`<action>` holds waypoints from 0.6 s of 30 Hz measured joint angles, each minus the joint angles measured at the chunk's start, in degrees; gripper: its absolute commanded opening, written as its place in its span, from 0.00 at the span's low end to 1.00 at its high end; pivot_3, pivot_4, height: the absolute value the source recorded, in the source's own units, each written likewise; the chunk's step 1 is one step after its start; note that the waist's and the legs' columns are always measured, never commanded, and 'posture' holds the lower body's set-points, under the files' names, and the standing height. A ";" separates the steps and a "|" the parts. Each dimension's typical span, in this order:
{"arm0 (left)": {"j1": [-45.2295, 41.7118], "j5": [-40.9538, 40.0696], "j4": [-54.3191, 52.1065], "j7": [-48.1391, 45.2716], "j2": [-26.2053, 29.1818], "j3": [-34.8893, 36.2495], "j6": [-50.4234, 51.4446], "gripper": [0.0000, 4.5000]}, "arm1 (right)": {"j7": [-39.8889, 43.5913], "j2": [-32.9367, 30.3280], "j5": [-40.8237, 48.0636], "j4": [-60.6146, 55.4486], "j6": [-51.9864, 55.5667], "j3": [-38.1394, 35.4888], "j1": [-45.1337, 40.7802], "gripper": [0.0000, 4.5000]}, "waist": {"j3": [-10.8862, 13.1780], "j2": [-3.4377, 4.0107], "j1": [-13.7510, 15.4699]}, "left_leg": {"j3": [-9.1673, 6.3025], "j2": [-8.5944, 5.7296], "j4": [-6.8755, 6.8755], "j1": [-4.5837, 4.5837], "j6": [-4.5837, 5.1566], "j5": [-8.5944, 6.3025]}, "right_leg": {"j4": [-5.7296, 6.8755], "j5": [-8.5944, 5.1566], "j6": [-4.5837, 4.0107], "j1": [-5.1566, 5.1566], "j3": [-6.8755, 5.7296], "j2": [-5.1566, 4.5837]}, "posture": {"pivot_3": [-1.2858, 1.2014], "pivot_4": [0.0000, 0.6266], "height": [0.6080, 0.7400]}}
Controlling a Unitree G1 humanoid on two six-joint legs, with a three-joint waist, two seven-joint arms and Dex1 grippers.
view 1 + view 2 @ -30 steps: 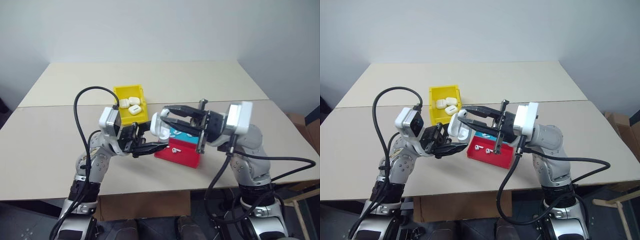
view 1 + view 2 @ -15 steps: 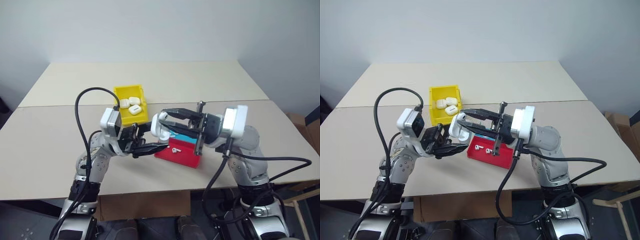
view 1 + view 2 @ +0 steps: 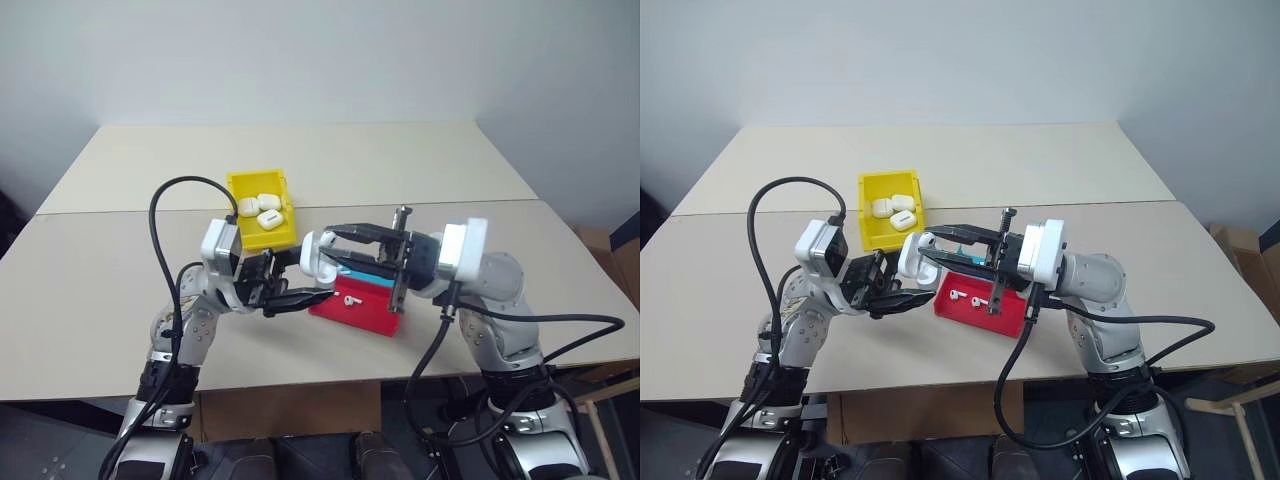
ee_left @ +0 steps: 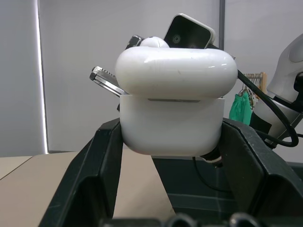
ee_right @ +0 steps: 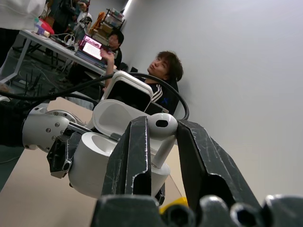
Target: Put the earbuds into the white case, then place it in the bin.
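One earbud (image 5: 160, 130) sits pinched between the two black fingers of the right end effector (image 5: 163, 142), near the centre of the right wrist view, with its stem pointing down toward the open white case (image 4: 173, 111). It looks very light, rigid and glossy, so it will probably slip under side load; the hold should stay on the rounded head, leaving the stem free to enter its socket. The white case is clamped at its lower body by the left end effector (image 4: 170, 142), whose fingers press both side walls; its hinged lid stands open. The shell looks smooth and hard, so a grip on the flat sides below the lid seam is judged safest, clear of the hinge.

In the left eye view the case hangs mid-frame above the worktop (image 3: 100, 280), over the far left corner of the red-and-blue tray (image 3: 360, 308), where a second earbud (image 3: 349, 298) lies. The bin (image 3: 262, 212), upper left of centre, already holds three white cases (image 3: 262, 211).

No brand, label or legible writing can be read on case, earbuds, tray or bin.
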 measured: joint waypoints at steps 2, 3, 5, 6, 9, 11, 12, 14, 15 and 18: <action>0.05 0.27 0.00 -0.21 0.13 0.00 -0.05 0.61 | 0.02 -0.24 -0.01 0.02 -0.07 0.23 0.00 0.15 | 0.00 0.00 0.00 | 0.00 0.00 0.00 0.00 0.00 0.00 | 0.00 0.00 0.00 0.00 0.00 0.00 | 0.52 0.24 1.00; 0.05 0.55 0.00 -0.39 0.30 -0.01 -0.15 0.61 | 0.07 -0.37 -0.01 0.04 -0.07 0.36 0.00 0.15 | 0.00 0.00 -0.01 | 0.00 0.00 0.00 0.00 0.00 0.00 | 0.00 0.00 0.00 0.00 0.00 0.00 | 0.52 0.24 1.00; 0.16 1.08 0.00 -0.86 0.57 -0.03 -0.73 0.61 | 0.31 -0.70 0.06 0.04 -0.01 0.64 0.00 0.15 | 0.00 0.00 -0.01 | 0.00 0.00 0.00 0.00 0.00 0.00 | 0.00 0.00 0.00 0.00 0.00 0.00 | 0.52 0.24 1.00; 0.28 1.15 0.00 -1.01 0.58 -0.05 -0.84 0.61 | 0.43 -0.84 0.07 0.04 0.00 0.74 0.00 0.15 | 0.00 0.00 0.00 | 0.00 0.00 0.00 0.00 0.00 0.00 | 0.00 0.00 0.00 0.00 0.00 0.00 | 0.52 0.24 1.00; 0.44 1.95 0.00 -1.37 0.52 -0.11 -1.04 0.61 | 0.58 -1.14 -0.03 0.07 0.00 0.85 0.06 0.15 | 0.00 0.00 0.05 | 0.00 0.00 0.00 0.00 0.00 0.00 | 0.00 0.00 0.00 0.00 0.00 0.00 | 0.52 0.24 1.00; 0.44 2.33 0.05 -1.43 0.33 -0.13 -1.23 0.61 | 0.63 -1.36 -0.01 0.07 0.00 0.85 0.12 0.15 | 0.00 0.00 0.08 | 0.00 0.00 0.00 0.00 0.00 0.00 | 0.00 0.00 0.00 0.00 0.00 0.00 | 0.52 0.24 1.00; 0.44 2.42 0.16 -1.48 0.14 -0.13 -1.43 0.61 | 0.64 -1.41 0.00 0.06 0.00 0.85 0.12 0.15 | 0.00 0.00 0.07 | 0.00 0.00 0.00 0.00 0.00 0.00 | 0.00 0.00 0.00 0.00 0.00 0.00 | 0.52 0.24 1.00; 0.44 2.76 0.38 -1.66 -0.03 -0.22 -2.17 0.61 | 0.66 -1.49 0.00 0.06 0.00 0.86 0.15 0.15 | 0.00 0.00 0.06 | 0.00 0.00 0.00 0.00 0.00 0.00 | 0.00 0.00 0.00 0.00 0.00 0.00 | 0.52 0.24 1.00; 0.44 2.93 0.42 -1.78 -0.15 -0.22 -2.40 0.61 | 0.67 -1.54 0.00 0.05 0.00 0.86 0.19 0.15 | 0.00 0.00 0.05 | 0.00 0.00 0.00 0.00 0.00 0.00 | 0.00 0.00 0.00 0.00 0.00 0.00 | 0.52 0.24 1.00; 0.48 2.95 0.62 -1.67 -0.75 -0.13 -2.47 0.61 | 0.67 -1.68 0.01 0.04 0.00 0.83 0.20 0.15 | 0.00 0.00 0.08 | 0.00 0.00 0.00 0.00 0.00 0.00 | 0.00 0.00 0.00 0.00 0.00 0.00 | 0.52 0.24 1.00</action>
